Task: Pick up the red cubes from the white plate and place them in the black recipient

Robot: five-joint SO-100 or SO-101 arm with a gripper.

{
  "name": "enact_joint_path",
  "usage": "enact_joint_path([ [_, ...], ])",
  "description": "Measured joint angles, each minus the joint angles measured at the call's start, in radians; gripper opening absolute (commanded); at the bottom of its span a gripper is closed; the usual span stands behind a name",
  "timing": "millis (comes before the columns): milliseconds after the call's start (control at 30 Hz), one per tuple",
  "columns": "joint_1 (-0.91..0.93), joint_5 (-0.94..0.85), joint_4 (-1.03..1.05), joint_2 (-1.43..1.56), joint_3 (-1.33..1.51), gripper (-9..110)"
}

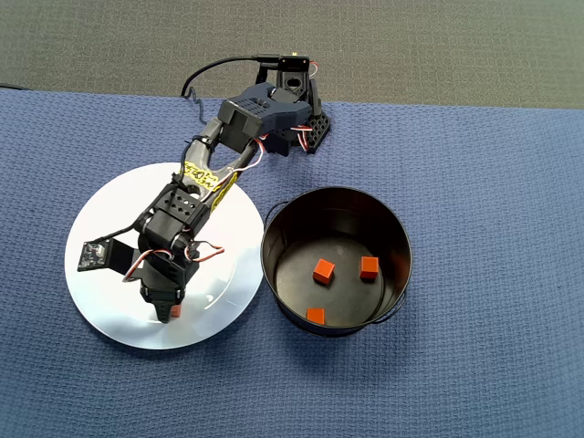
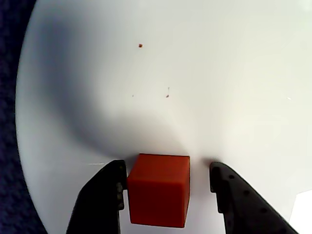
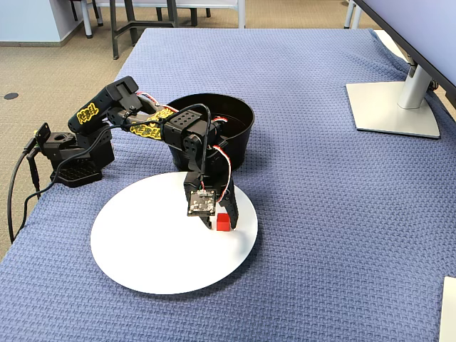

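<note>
The gripper (image 2: pixel 165 195) is low over the white plate (image 1: pixel 100 228) with its jaws apart around the last red cube (image 2: pixel 158 189). The left finger (image 2: pixel 105 195) is just beside the cube and the right finger (image 2: pixel 239 200) stands clear of it. Three other red cubes (image 1: pixel 324 271) lie inside the black pot (image 1: pixel 274 246), which stands just beside the plate on the blue cloth (image 1: pixel 493 182).

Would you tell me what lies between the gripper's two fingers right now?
One red cube sits on the white plate between the open gripper fingers, clearest in the wrist view.
</note>
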Motion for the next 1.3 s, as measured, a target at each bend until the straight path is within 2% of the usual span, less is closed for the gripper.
enact_joint_path([
  [667, -0.014, 0.012, -0.025, 0.034, 0.057, 7],
  [800, -0.014, 0.023, -0.025, 0.034, 0.057, 0],
  [967, -0.014, 0.049, -0.025, 0.041, 0.058, 0],
  [1300, -0.012, 0.163, 0.034, 0.324, 0.155, 0],
])
